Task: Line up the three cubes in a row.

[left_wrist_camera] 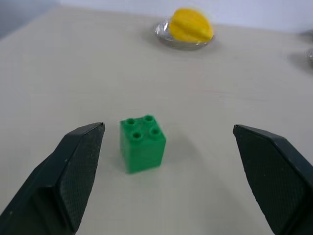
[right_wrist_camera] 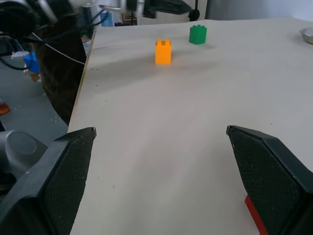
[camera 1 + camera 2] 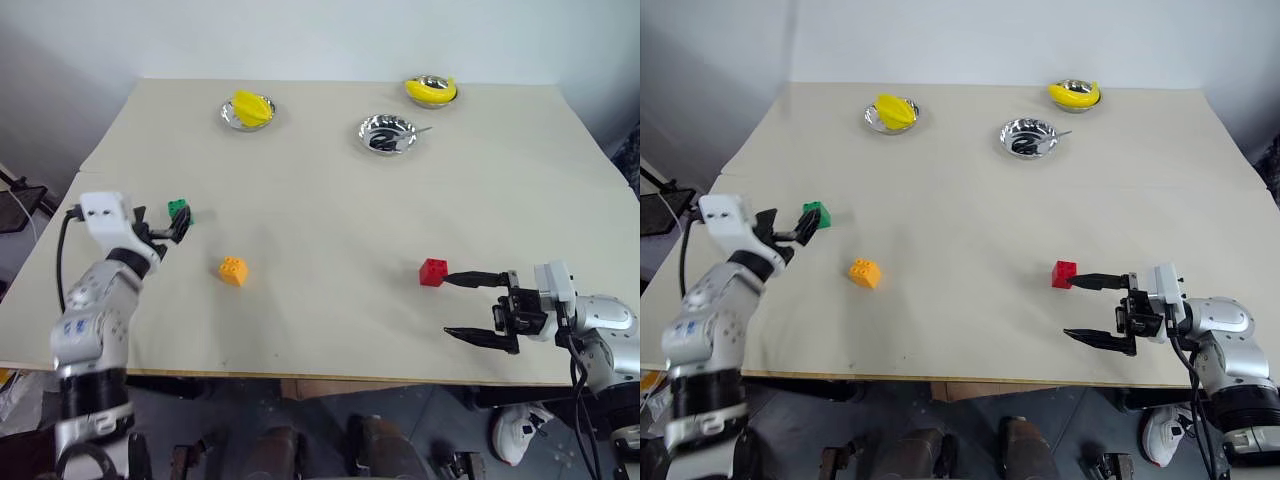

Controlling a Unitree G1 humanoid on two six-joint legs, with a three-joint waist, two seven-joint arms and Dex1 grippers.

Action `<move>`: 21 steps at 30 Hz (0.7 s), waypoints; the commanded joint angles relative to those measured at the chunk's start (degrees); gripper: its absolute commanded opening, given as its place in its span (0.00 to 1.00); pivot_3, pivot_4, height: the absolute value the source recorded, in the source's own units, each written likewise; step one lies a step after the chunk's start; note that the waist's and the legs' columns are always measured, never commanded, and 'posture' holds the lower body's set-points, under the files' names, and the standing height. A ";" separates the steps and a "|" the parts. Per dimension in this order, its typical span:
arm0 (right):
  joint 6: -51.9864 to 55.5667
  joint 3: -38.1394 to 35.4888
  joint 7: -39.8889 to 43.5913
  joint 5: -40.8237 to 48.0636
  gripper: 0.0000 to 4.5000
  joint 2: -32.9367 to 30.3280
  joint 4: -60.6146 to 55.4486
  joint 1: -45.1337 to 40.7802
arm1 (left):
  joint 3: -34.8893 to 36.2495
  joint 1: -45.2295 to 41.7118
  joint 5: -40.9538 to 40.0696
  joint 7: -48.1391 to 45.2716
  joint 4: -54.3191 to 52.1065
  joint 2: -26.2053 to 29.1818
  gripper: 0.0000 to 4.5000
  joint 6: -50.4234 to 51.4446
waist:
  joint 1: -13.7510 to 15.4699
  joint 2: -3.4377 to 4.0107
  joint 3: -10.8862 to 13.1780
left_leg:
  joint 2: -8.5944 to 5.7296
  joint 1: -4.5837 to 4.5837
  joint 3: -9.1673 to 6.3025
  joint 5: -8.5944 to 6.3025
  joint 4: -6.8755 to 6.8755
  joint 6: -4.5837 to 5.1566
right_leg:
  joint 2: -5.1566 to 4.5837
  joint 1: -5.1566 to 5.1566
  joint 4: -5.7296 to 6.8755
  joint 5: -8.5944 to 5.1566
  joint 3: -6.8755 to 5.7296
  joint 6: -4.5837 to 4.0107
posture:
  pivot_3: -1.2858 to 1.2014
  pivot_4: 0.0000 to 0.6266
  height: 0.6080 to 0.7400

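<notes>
**Both hands open, none of the three cubes gripped yet**

Left eye view: the three cubes lie scattered on the tabletop [image 3: 320, 170], not in a row. The green cube [image 3: 179, 209] sits toward the left side, the orange cube [image 3: 233, 270] a little nearer the front edge and to its right, and the red cube [image 3: 433, 272] well apart on the right. The left hand [image 3: 172, 231] reaches toward the green cube with its tips just short of it. The right hand [image 3: 478, 306] lies level, pointing left, its upper finger tip just beside the red cube. Three silver bowls [image 3: 387, 133] stand along the far side, two holding yellow fruits [image 3: 251, 107].

Right eye view: the same layout; both hands stand wide open and hold nothing.

Left wrist view: the green cube stands upright, studs up, ahead of the open fingers [image 1: 73, 171] and closer to one than the other, touching neither.

Right wrist view: the wide-open fingers [image 2: 58, 176] frame bare tabletop, a sliver of the red cube showing beside one finger, the orange and green cubes far ahead.

Judgement: the step in hand looks like the approach to a first pick, most likely the green cube. Next, the left hand would need to advance until the cube sits centred between the fingers, then close squarely on its sides.
</notes>
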 commanded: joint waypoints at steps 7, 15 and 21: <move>2.87 -2.28 3.79 -1.17 1.00 3.26 -5.12 -0.12 | -1.21 -13.22 5.87 4.28 18.44 -0.15 1.00 -0.82 | 0.52 -0.10 0.04 | 0.00 -0.13 -0.05 0.03 0.16 -0.06 | -0.01 -0.07 -0.01 0.00 -0.13 0.01 | 0.52 0.24 1.00; 3.20 -3.82 3.46 -2.87 1.00 5.36 -6.16 0.43 | -1.84 -17.26 5.42 1.34 22.50 -0.64 0.87 1.76 | 0.60 -0.15 0.05 | -0.02 -0.13 -0.10 0.04 0.26 -0.08 | -0.05 -0.01 0.02 0.01 -0.18 0.03 | 0.52 0.24 1.00; 3.14 -4.37 3.56 -3.56 1.00 6.47 -5.99 0.06 | -2.56 -17.11 6.79 0.56 23.92 -0.60 0.44 1.67 | 0.46 -0.15 0.06 | -0.02 -0.13 -0.10 0.05 0.26 -0.10 | -0.05 -0.02 0.03 0.01 -0.19 0.03 | 0.52 0.24 1.00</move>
